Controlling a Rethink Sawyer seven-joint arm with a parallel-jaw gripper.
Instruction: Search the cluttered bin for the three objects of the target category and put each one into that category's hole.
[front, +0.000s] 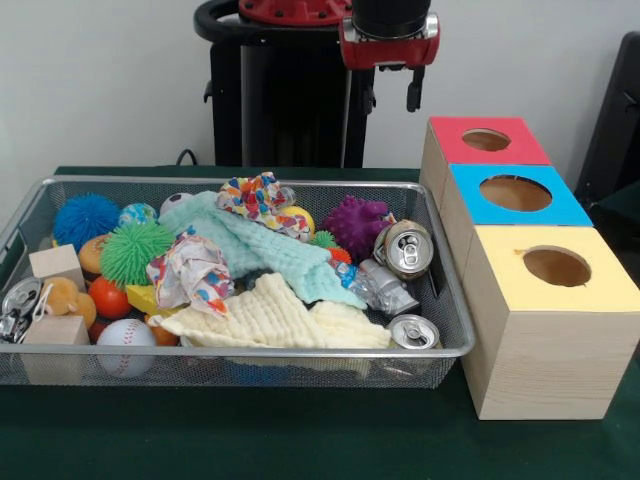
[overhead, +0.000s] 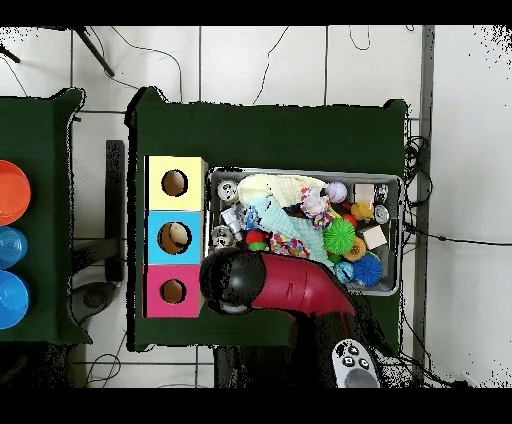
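Centre-left: wire mesh bin (front: 448, 345) heaped with cloths, balls, cans. Right: three wooden boxes, holes in red (front: 487, 140), blue (front: 515, 193), yellow (front: 556, 267) tops. Top centre: gripper (front: 412, 92), raised, jaws open.

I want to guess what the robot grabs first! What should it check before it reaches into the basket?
1. Tool is raised clear of the basket: ok.
2. Tool is empty: ok, nothing hangs from it in the front view.
3. Tool is open or shut: open.
4. Holes in the red box, blue box and yellow box are unblocked: ok.
5. A can is easy to reach: ok, one can lies uncovered at the basket's front corner by the yellow box.
6. Everything in the basket can be seen: not ok, the cloths cover part of the pile.
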